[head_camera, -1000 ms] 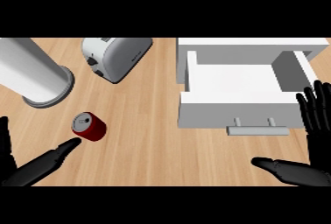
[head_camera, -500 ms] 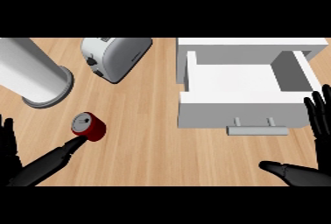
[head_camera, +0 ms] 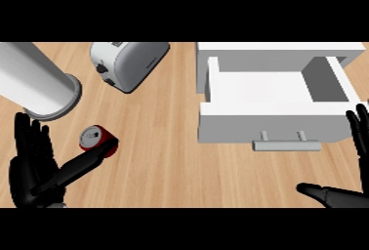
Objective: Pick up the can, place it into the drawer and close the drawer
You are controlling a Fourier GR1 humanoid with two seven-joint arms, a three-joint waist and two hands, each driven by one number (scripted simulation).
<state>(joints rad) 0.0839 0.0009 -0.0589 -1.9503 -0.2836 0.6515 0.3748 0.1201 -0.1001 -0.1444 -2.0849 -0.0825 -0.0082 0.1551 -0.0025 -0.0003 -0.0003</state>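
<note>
With the left hand lying open, thumb touching the red can at nine o'clock of the open drawer, a nudge is risking rolling it away.

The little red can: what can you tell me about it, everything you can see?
The can is small with a red body and a grey metal-looking top turned toward the camera, and it stands upright on the wooden counter. It sits left of the open drawer, below the toaster. The left hand is open, its thumb tip right at the can.
</note>
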